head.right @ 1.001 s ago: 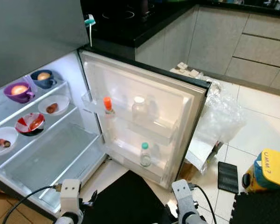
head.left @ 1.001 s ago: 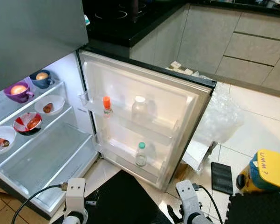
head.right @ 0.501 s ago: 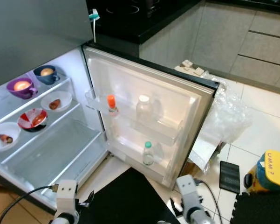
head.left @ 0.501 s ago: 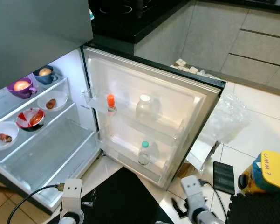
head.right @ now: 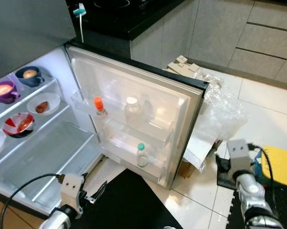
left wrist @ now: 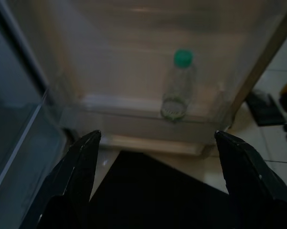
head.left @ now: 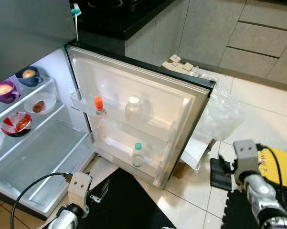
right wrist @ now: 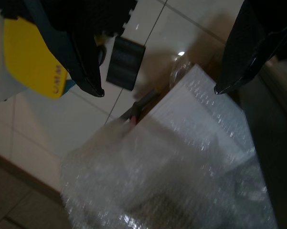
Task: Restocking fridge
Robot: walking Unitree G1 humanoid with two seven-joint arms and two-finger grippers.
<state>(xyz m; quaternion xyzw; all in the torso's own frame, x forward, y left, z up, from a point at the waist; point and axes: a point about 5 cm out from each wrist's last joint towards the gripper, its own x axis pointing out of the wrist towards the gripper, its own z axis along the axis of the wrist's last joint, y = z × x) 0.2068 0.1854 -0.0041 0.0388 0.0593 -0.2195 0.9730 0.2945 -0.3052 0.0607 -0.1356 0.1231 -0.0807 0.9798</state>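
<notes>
The fridge (head.left: 33,157) stands open with its door (head.left: 148,100) swung wide to the right, and nothing is in either gripper, so my judgement is that the restocking sits at the closing stage — the items are in and the door has yet to be shut. The left gripper (left wrist: 155,143) hangs low and near, in front of the door's lower rack, its fingers spread wide apart and empty; straight ahead of it stands the green-capped bottle (left wrist: 177,86) in that rack. The right gripper (right wrist: 157,62) is out to the right over the tiled floor, fingers likewise apart and holding nothing, looking down on bubble wrap (right wrist: 172,181), a small black pad (right wrist: 126,63) and a yellow container (right wrist: 31,57).

Already stocked: an orange-capped bottle (head.left: 99,106) and a white-capped bottle (head.left: 132,109) on the door's upper rack; bowls of food on the left shelves, among them a purple cup (head.left: 4,90), a blue cup (head.left: 28,76) and a red-patterned bowl (head.left: 16,124). The lowest shelf looks bare.

The next move probably calls for the right arm to move in toward the bubble wrap beside the door, reach the door's outer side and push it shut.

What the bubble wrap covers cannot be made out; the yellow container is cut off at the right edge; the fridge's leftmost bowl is cropped too.
</notes>
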